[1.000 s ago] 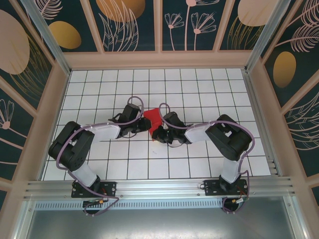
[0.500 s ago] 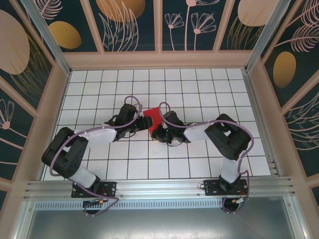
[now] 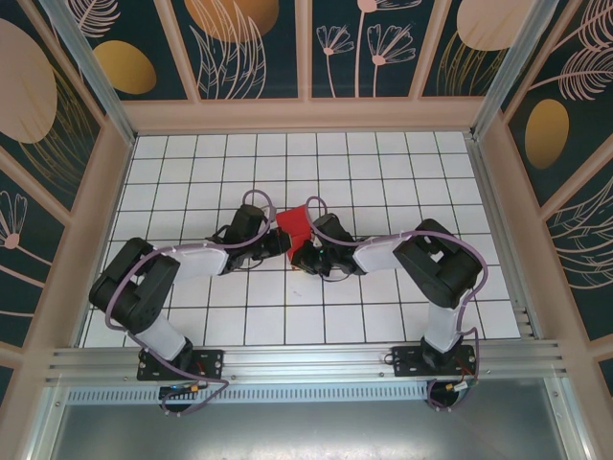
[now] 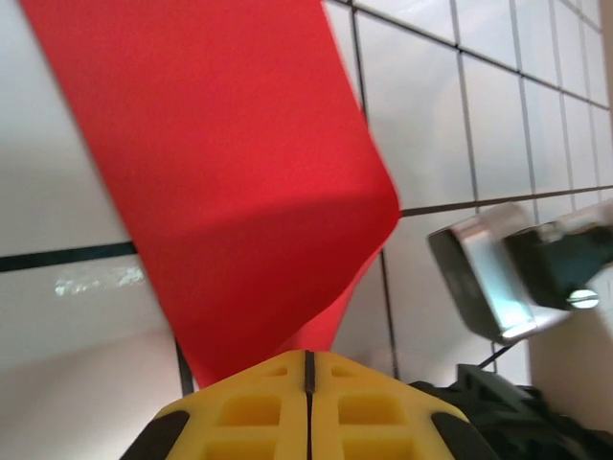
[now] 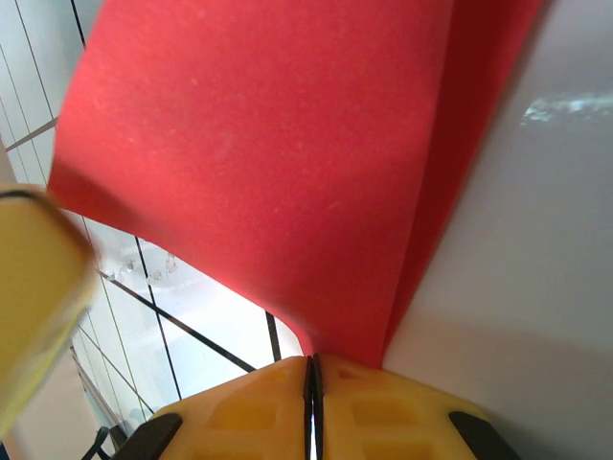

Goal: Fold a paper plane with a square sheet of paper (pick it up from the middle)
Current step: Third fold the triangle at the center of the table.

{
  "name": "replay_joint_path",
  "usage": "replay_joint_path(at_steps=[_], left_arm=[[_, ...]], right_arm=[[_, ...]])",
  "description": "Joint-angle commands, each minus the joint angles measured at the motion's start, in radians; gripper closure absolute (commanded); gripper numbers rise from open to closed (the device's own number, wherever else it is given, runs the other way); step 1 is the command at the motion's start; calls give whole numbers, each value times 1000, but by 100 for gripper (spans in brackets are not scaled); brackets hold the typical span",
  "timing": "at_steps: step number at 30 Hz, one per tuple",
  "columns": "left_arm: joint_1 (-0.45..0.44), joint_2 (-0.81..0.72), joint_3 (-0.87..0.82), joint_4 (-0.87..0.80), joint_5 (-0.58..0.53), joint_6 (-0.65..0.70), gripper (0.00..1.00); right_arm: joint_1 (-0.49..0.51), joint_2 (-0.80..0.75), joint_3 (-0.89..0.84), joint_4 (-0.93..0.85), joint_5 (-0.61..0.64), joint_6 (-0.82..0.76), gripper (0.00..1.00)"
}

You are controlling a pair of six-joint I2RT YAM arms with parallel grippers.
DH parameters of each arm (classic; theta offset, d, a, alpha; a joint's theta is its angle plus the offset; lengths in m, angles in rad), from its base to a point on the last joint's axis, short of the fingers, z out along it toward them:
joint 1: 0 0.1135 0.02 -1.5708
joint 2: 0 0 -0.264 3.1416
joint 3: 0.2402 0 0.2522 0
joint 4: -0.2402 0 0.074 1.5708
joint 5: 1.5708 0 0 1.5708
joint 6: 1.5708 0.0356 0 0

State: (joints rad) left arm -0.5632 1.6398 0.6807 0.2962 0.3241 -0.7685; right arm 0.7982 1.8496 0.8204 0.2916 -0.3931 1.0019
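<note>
Left wrist view: red paper [image 4: 239, 172] runs off the top edge, and its pinched end is hidden between the left end effector [image 4: 308, 356] pads, which the bottom edge crops. Grey block [image 4: 479, 278] mid-right is blurred. Right wrist view: paper cut off at the top, right end effector [image 5: 312, 360] cropped at the bottom, yellow shape [image 5: 34, 287] at left blurred, unidentifiable. Top view: creases too small to tell.

The left arm [image 3: 144, 287] and right arm [image 3: 436, 264] are jointed black-and-white machines on black bolted base plates [image 3: 180, 364]. Thin lilac cables [image 3: 476, 287] trail along each (in loose loops). The moulded yellow plastic fingers [image 4: 220, 436] have recessed pockets and black corners.
</note>
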Motion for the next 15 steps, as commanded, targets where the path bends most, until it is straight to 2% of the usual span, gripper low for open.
replay_joint_path(at_steps=[1, 15], left_arm=[[-4, 38, 9, 18, 8, -4, 92], [-4, 124, 53, -38, -69, 30, 93]], right_arm=[[-2, 55, 3, -46, 44, 3, 86], [-2, 22, 6, 1, 3, -35, 86]])
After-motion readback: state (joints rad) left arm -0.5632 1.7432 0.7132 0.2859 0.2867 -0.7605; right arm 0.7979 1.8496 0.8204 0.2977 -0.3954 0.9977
